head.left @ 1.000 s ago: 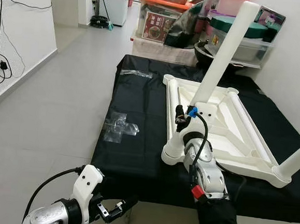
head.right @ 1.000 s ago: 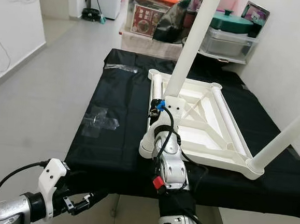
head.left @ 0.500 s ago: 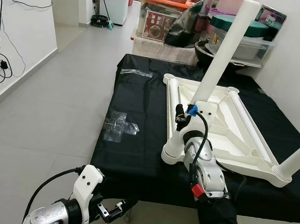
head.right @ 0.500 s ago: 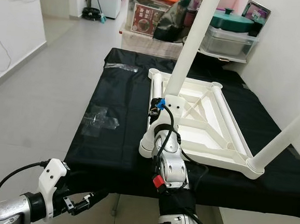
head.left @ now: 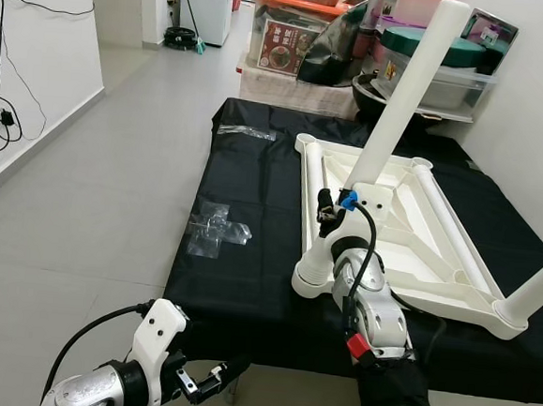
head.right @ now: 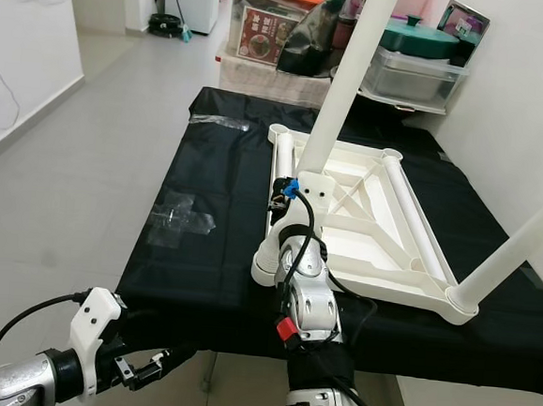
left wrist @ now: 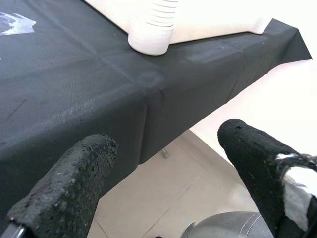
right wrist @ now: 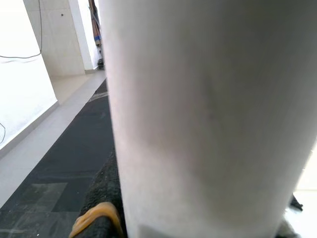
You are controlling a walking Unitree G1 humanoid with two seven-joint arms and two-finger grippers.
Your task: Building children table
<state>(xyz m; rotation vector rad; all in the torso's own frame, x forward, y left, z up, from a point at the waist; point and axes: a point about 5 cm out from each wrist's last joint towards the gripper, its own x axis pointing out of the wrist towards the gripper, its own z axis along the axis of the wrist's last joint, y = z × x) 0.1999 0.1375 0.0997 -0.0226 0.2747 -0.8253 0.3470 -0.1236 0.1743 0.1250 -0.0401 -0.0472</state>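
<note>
R gripper [head.left: 325, 210] clamped on upright table leg [head.left: 317, 249] to fit it; tabletop [head.left: 396, 234] flipped w/ sockets up; L gripper [head.left: 209, 379] idle, fingers spread.

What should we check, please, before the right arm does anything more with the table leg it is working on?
1. Right gripper on the upright white leg: ok; the right wrist view shows the leg close up between the jaws.
2. Tabletop upside down, flat on the black cloth: ok.
3. Near left leg upright at its corner: ok, it stands tilted only slightly.
4. Near right leg seated in its corner: ok.
5. Held leg's threaded end lined up with a socket: cannot tell.
6. Left gripper out of the way: ok; it hangs open by the cloth's near edge.
7. Clear plastic wrap away from the tabletop: ok.
</note>
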